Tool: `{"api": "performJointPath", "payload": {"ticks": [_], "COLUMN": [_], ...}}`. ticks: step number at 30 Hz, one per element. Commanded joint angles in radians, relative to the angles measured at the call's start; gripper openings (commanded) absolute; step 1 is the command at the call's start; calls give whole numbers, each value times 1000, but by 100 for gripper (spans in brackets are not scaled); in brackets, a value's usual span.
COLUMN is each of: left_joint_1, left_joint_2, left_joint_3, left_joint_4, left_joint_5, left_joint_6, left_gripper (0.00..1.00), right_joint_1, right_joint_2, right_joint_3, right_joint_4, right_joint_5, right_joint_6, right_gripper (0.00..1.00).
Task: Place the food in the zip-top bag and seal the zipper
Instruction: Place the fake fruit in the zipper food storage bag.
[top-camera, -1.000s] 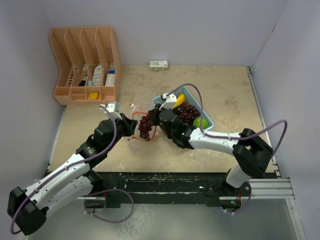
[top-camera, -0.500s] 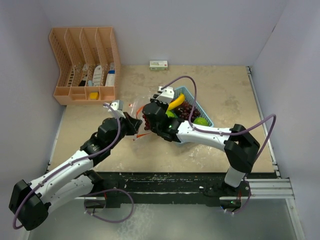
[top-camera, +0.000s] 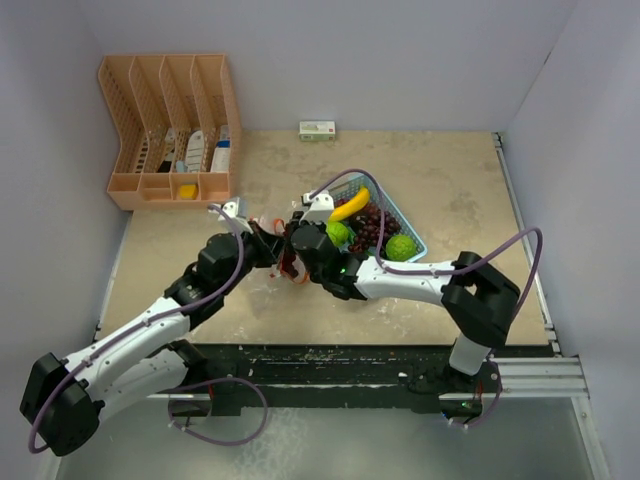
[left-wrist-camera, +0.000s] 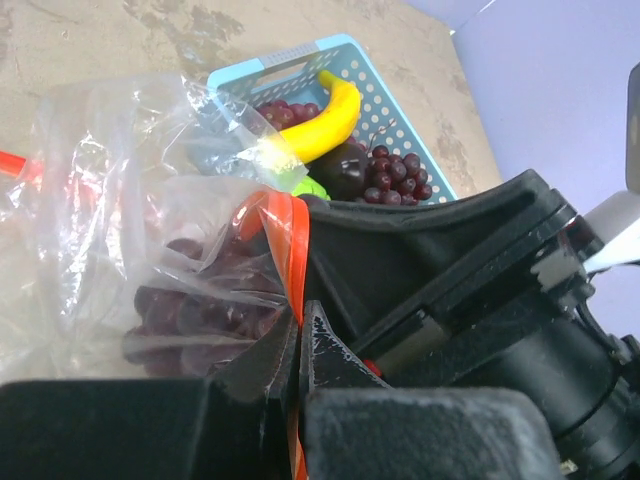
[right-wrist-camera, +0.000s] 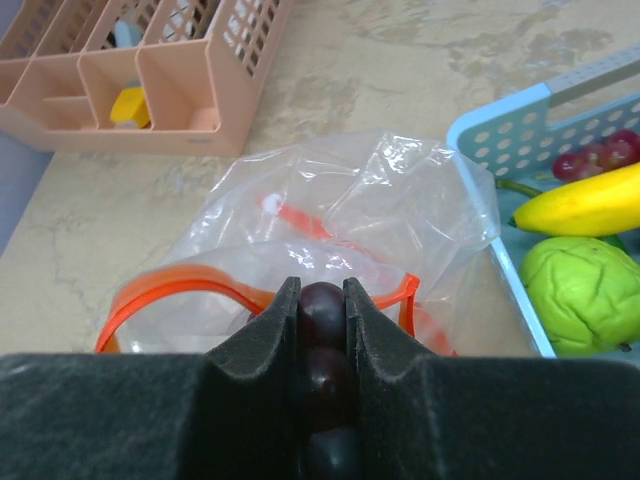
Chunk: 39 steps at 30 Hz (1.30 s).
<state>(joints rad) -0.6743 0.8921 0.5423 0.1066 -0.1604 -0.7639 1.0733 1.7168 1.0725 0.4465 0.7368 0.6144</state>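
A clear zip-top bag (right-wrist-camera: 340, 215) with an orange zipper rim (right-wrist-camera: 175, 288) lies open left of the basket. My left gripper (left-wrist-camera: 298, 325) is shut on the orange rim (left-wrist-camera: 287, 240) of the bag. My right gripper (right-wrist-camera: 322, 300) is shut on a dark red-purple grape bunch (right-wrist-camera: 322, 310) at the bag's mouth; grapes show through the plastic (left-wrist-camera: 190, 300). A yellow banana (top-camera: 350, 205), a bumpy lime-green fruit (right-wrist-camera: 580, 290) and another grape bunch (top-camera: 375, 225) lie in the light-blue basket (top-camera: 410, 225). In the top view the two grippers meet near the bag (top-camera: 270, 225).
A peach desk organizer (top-camera: 170, 125) with small items stands at the back left. A small white box (top-camera: 318, 129) lies by the back wall. The light-blue basket sits just right of the bag, touching it.
My right gripper has moved the grape bunch slightly leftward at the bag's mouth. The left gripper has kept hold of the bag's rim and shifted slightly.
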Motion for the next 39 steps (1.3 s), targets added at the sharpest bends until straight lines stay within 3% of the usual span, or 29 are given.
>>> {"api": "performJointPath", "payload": {"ticks": [1, 10, 15, 20, 28, 33, 39], "left_joint_1": [-2, -1, -1, -1, -1, -2, -1], "left_joint_2": [20, -88, -175, -182, -181, -201, -223], "left_joint_3": [28, -43, -103, -103, -116, -106, -102], "left_joint_4": [92, -71, -174, -225, -231, -245, -263], "left_joint_5": [30, -67, -168, -214, -215, -220, -225], "left_joint_6": [-25, -36, -93, -107, -128, -122, -119], "left_gripper": [0, 0, 0, 0, 0, 0, 0], "right_joint_1": [17, 19, 19, 18, 12, -10, -14], "right_joint_2": [6, 70, 17, -105, -249, -195, -188], "right_joint_3": [41, 57, 43, 19, -52, -56, -148], "right_joint_4": [118, -9, -58, -107, -184, -317, -310], "right_joint_5": [-130, -253, -299, -359, -397, -439, -488], "right_joint_6": [-80, -117, -171, -185, -154, -53, 30], "right_gripper": [0, 36, 65, 77, 78, 71, 61]}}
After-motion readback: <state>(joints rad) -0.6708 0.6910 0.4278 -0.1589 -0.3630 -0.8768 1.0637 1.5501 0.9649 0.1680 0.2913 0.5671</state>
